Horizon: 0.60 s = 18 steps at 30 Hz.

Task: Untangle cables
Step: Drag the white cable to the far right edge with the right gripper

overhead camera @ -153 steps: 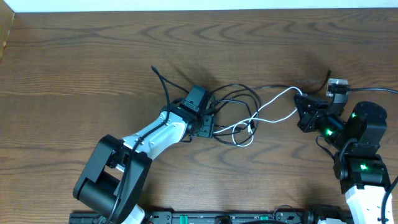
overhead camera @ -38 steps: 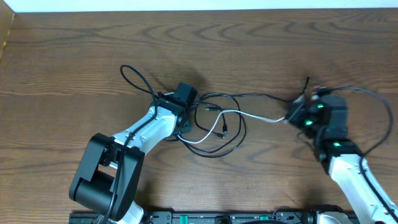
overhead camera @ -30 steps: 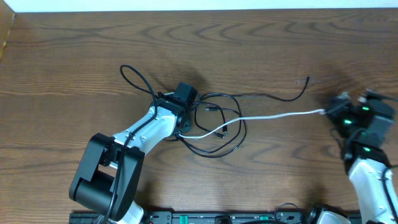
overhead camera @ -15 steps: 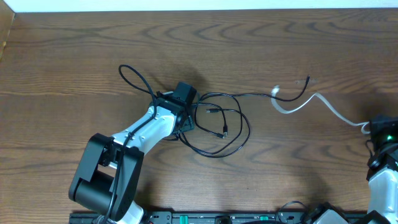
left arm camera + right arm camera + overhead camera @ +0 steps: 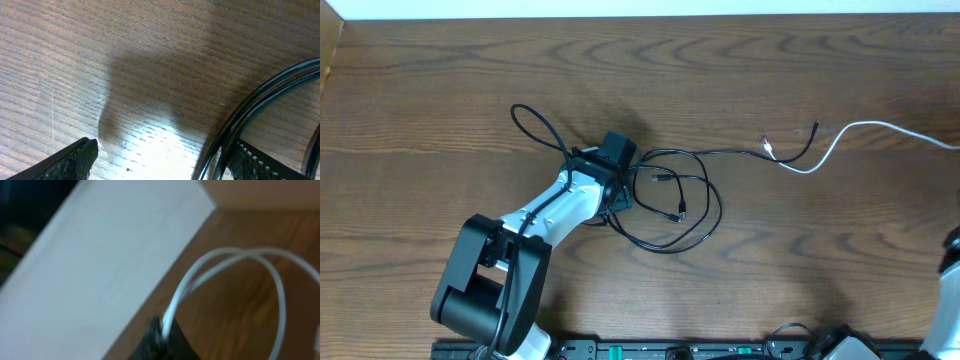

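The black cable (image 5: 670, 205) lies in loose loops mid-table, with one loop at the left (image 5: 533, 124) and an end strand running right (image 5: 810, 140). My left gripper (image 5: 620, 186) stands over the loops. In the left wrist view it (image 5: 165, 170) is open, with black strands (image 5: 240, 127) just inside its right finger. The white cable (image 5: 840, 143) runs from its free plug (image 5: 767, 147), across the black end strand, off the right edge. My right gripper (image 5: 162, 340) is shut on the white cable (image 5: 225, 260), blurred, beyond the overhead view.
A pale wall or board (image 5: 100, 265) fills the left of the right wrist view, next to the table edge. A part of the right arm (image 5: 950, 275) shows at the right edge. The arms' bases stand along the front edge (image 5: 650, 350).
My right gripper pulled the white cable rightward out of the black loops and left the overhead view. The white cable's free end slid right to the black end strand. The left gripper moved a little left, then stayed.
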{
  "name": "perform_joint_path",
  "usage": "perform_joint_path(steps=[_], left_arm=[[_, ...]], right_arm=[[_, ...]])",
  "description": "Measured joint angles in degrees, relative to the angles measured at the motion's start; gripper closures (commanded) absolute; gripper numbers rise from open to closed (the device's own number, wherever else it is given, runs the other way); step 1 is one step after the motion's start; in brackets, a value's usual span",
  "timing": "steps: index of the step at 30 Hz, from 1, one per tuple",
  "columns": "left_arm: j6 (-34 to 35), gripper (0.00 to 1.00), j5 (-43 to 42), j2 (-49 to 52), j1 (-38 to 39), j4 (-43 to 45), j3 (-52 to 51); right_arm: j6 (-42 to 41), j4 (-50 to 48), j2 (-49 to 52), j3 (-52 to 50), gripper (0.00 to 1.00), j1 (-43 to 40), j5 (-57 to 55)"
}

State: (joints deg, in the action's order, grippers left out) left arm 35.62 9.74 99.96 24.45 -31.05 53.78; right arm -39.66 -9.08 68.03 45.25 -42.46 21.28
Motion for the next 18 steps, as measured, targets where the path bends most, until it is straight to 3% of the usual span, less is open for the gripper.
perform_joint_path(steps=[7, 11, 18], left_arm=[[0.0, 0.14, -0.4, 0.0, 0.0, 0.6, 0.0], [0.2, 0.14, -0.6, 0.0, 0.0, 0.7, 0.0], [0.2, 0.14, -0.6, 0.0, 0.0, 0.7, 0.0]], right_arm=[[12.0, 27.4, 5.9, 21.3, 0.99, 2.7, -6.9], [16.8, 35.7, 11.3, 31.9, 0.99, 4.6, -14.0], [22.0, 41.4, 17.7, 38.7, 0.99, 9.1, -24.1]])
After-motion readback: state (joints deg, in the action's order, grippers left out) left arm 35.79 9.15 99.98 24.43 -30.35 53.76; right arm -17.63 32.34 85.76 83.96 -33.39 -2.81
